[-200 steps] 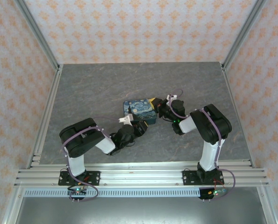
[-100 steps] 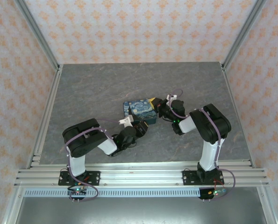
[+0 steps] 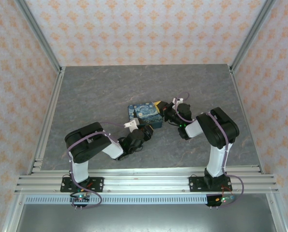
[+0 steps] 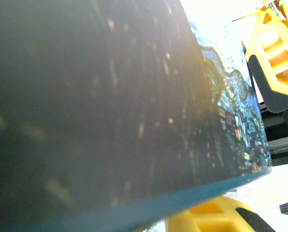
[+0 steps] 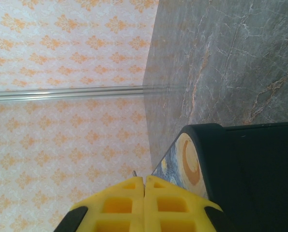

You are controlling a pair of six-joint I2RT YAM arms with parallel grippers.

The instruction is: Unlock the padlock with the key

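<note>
Walls (image 3: 134, 29): orange-patterned paper around a grey marbled table (image 3: 85, 111).
Box (image 3: 144, 112): starry-night painted, mid-table; the left wrist view has its dark side (image 4: 110, 106) up close.
Left gripper (image 3: 146, 130): at the box's near side; fingers partly spread.
Right gripper (image 3: 159, 107): at the box's right; its wrist view shows yellow fingers (image 5: 119, 205) pressed together on a thin metal tip (image 5: 134, 173).
Padlock: place cannot be told.

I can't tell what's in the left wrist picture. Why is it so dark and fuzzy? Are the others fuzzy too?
Left wrist view: the painted box is too close to focus, a dark blur, with washed-out glare top right. Right wrist view: sharp and bright, table veins crisp. Top external view: clear, evenly lit.
</note>
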